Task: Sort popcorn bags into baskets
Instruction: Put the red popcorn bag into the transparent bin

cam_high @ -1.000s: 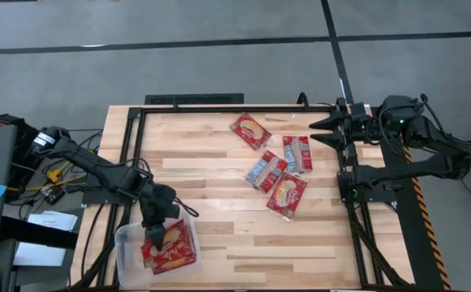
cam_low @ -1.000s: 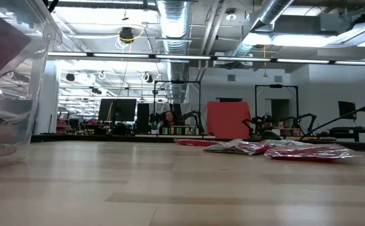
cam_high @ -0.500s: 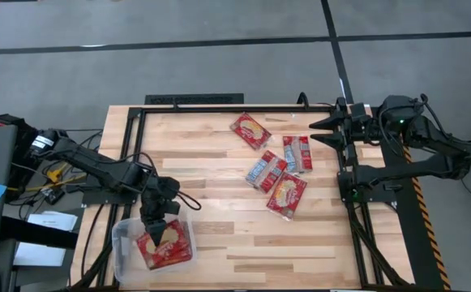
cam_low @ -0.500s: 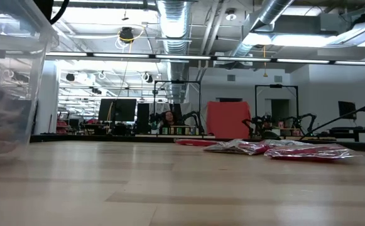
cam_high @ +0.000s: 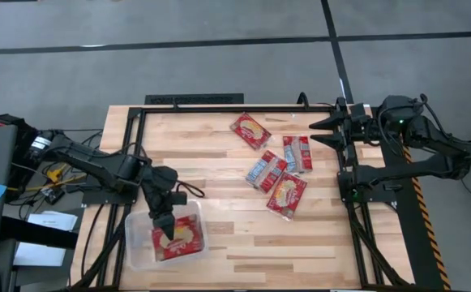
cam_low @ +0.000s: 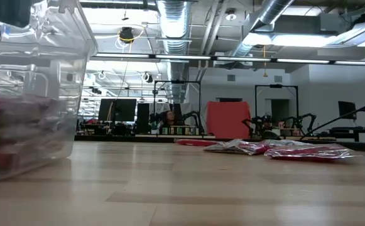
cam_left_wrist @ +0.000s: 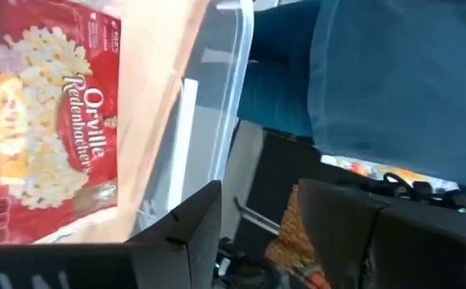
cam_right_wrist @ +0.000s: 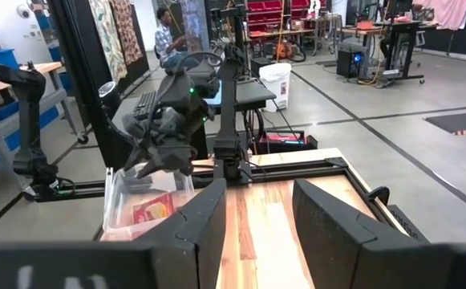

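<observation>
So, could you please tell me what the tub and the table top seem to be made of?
The tub looks like clear, glossy plastic: the packet inside and the boards beneath show through its walls. The table top appears to be pale wooden planks with visible grain and seams, probably a smooth finish.

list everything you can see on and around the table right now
popcorn bags on the table: four, red with cream pictures, loose on the right half, one nearest the far edge, three clustered below it
popcorn bags in tub: red, at least one, exact count unclear
clear plastic tub: one, transparent, near-left corner of the table
wooden table: one, light planks, black frame
left end effector: over the tub, fingers apart
right end effector: parked at the far-right table edge, fingers spread
</observation>
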Robot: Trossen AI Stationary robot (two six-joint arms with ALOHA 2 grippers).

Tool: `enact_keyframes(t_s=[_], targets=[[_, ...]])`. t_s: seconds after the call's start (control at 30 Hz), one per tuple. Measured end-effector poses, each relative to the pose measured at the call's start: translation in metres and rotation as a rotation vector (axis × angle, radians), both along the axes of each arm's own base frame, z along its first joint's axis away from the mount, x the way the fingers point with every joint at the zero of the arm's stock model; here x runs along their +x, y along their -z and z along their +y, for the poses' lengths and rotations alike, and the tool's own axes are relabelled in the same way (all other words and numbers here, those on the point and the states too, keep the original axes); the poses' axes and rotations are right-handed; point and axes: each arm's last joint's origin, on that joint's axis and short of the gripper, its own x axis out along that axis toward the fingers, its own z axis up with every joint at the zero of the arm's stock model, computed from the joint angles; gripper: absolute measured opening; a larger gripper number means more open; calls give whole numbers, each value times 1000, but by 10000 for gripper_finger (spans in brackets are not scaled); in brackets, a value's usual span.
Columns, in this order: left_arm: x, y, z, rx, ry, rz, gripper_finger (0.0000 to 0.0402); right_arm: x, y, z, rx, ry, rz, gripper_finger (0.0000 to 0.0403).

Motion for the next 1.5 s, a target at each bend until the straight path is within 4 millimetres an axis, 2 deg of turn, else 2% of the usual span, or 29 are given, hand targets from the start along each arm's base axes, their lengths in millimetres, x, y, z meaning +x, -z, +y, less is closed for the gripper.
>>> enact_keyframes(t_s=[0.17,0.27,0.37,0.5,0.6,0.7,0.77,0.83,0.9,0.97,1.1,1.3,1.4,1.5], targets=[[-2,6,9,62,-27,39,141,0,0,0,4,-7,2,164],[1,5,17,28,-56,53,142,0,0,0,4,-7,2,168],[9,-3,30,-54,-103,5,146,0,0,0,-1,-7,2,172],[23,-21,55,-145,-228,-155,146,2,5,0,-18,9,55,175],[30,-35,79,-122,-377,-338,146,9,16,-4,-24,102,162,175],[32,-39,107,1,-568,-463,146,27,32,-9,-37,184,255,173],[32,-35,127,107,-747,-463,146,42,47,-14,-59,225,337,171],[30,-26,148,198,-931,-390,146,55,57,-23,-61,281,396,170],[31,-20,165,269,-1039,-368,146,71,69,-36,-49,353,455,170],[30,-18,176,312,-1071,-370,146,85,82,-56,-27,432,519,173],[33,-14,187,370,-1079,-400,146,108,111,-109,70,562,598,185],[43,-10,193,500,-1045,-489,149,128,183,-194,237,690,737,197],[49,-2,196,509,-1043,-463,159,137,226,-215,304,708,831,194],[56,11,199,516,-1039,-408,175,147,261,-220,356,677,916,181]])
